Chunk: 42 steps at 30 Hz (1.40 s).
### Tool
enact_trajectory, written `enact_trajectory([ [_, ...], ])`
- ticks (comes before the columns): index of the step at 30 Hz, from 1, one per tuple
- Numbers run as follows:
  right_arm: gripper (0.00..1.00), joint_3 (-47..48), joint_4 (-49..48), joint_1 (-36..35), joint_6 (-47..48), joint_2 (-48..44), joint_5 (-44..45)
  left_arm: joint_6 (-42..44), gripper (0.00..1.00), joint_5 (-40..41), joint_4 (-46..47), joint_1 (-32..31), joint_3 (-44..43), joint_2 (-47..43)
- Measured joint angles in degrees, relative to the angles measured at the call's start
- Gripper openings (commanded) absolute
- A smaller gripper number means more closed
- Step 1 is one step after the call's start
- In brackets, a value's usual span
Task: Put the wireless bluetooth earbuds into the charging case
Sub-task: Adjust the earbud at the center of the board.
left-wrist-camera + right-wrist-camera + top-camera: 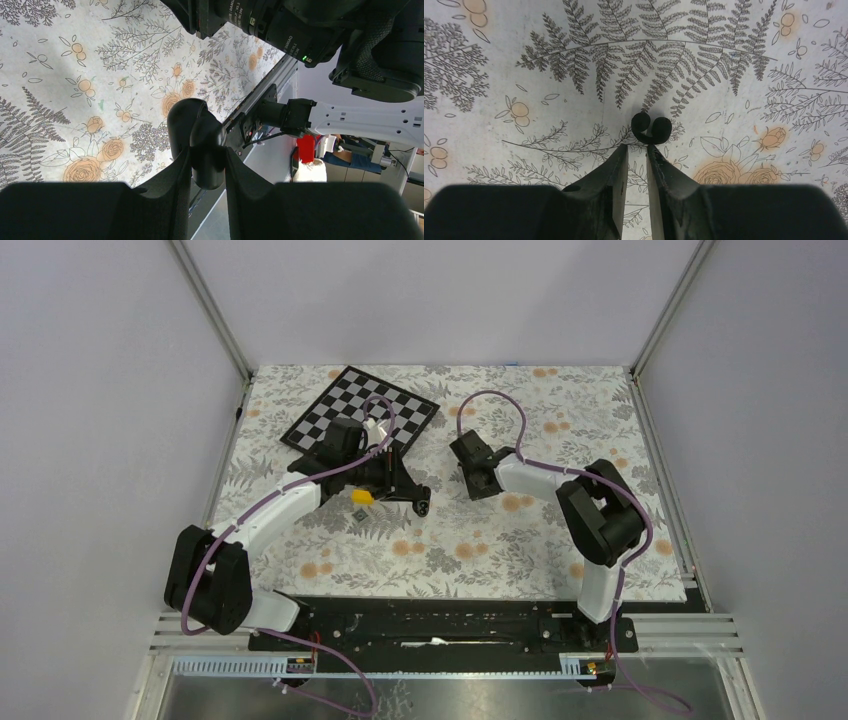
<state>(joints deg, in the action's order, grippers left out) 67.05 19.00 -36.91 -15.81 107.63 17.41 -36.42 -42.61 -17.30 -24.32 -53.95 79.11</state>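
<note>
Gripping: one charging case (200,131), left fingers (174,182) | nothing, right fingertips (620,156)

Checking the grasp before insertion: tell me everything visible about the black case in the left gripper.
The charging case is black, smooth and rounded, and looks like plastic with a soft sheen. It shows two bulging lobes, one behind the other, possibly lid and base. Its inside is visible from above. The left gripper pinches its lower part, one finger on each side. The case seems to be held clear of the floral tablecloth. Nothing else visibly touches it.
</note>
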Motion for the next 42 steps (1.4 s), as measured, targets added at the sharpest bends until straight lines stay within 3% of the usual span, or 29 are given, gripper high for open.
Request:
enact_trajectory([
  [17, 0.26, 4.3, -0.5, 0.0, 1.7, 2.7, 2.1, 0.0, 0.00, 0.0, -0.3, 0.0, 0.0, 0.0],
  [27, 0.19, 5.2, -0.7, 0.7, 2.5, 3.6, 2.7, 0.2, 0.00, 0.3, -0.3, 0.0, 0.0, 0.0],
  [34, 0.22, 7.2, -0.6, 1.3, 3.4, 4.8, 2.7, 0.2, 0.00, 0.4, -0.3, 0.0, 0.0, 0.0],
  [42, 0.17, 8.2, -1.5, 2.5, 4.4, 6.3, 2.6, 0.2, 0.00, 0.5, -0.3, 0.0, 0.0, 0.0],
])
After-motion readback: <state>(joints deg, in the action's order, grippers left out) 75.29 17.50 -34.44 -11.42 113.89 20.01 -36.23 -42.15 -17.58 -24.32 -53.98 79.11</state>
